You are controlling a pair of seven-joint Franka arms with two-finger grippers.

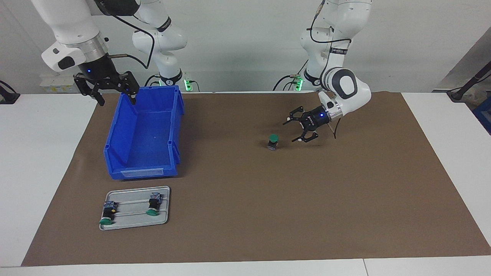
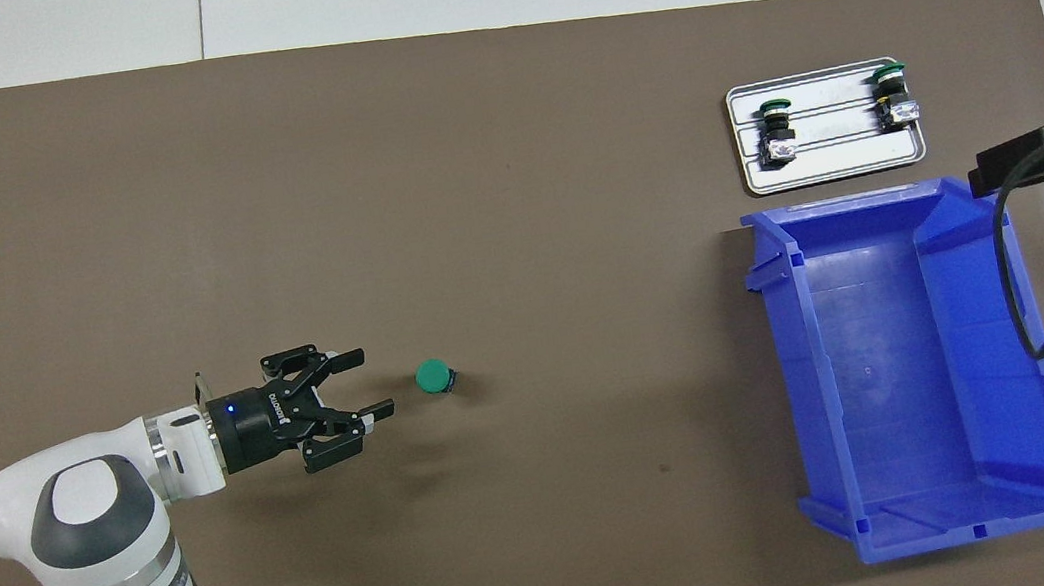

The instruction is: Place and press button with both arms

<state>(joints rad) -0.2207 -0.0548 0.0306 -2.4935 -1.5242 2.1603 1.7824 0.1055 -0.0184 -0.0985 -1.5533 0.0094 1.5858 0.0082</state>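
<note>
Where button stands, left gripper apart

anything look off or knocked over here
Nothing stands out. The button stands upright on the mat, green cap up, clear of the open left claw. Two more buttons lie in the tray.

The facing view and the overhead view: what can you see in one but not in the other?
Only the facing view shows the right gripper's open jaws, up over the blue bin's wall nearest the robots, where that arm waits, and both arms' upper parts.

Only the overhead view shows the button's green cap as a full circle.

Both show the button standing upright on the brown mat, the open left gripper apart from it, the bin, and the tray with two buttons lying on it.
</note>
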